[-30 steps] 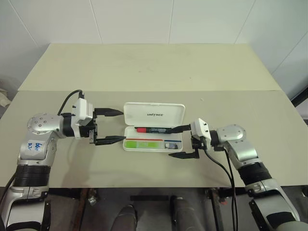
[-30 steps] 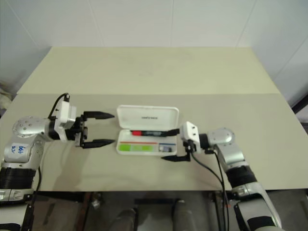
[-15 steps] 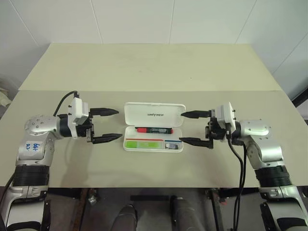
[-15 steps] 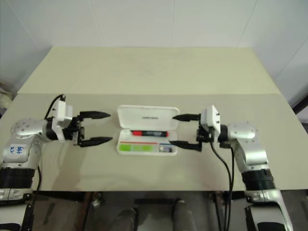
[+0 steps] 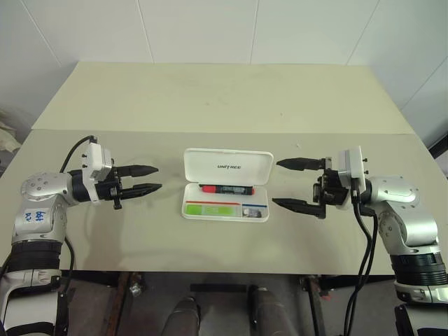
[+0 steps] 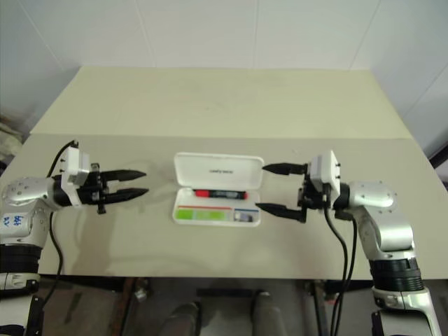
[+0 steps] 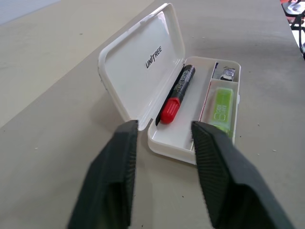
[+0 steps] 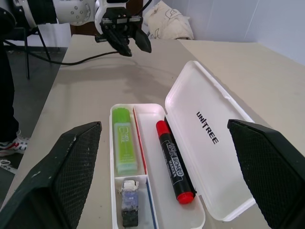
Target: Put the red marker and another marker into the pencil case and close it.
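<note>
The white pencil case (image 5: pixel 227 166) lies open in the middle of the table, its lid standing up at the back. The red marker (image 5: pixel 225 189) lies in the back trough of the case, and the lime-green marker (image 5: pixel 210 208) lies in the front one. To the left of the case, clear of it, my left gripper (image 5: pixel 158 177) points at it. Its fingers (image 7: pixel 119 171) are drawn close with a narrow gap and nothing between them. To the right, my right gripper (image 5: pixel 276 183) hangs wide open and empty, a short way off the case's end.
A small dark-and-white item (image 8: pixel 128 202) sits in the case's small end compartment. The beige table (image 5: pixel 224 105) stretches far behind the case, with a seam across it. My left gripper's cable (image 8: pixel 71 59) trails over the table at the left.
My left gripper has drawn its fingers much closer together and backed off to the left. My right gripper has lifted from the marker's end in the case and moved right, still wide open.
</note>
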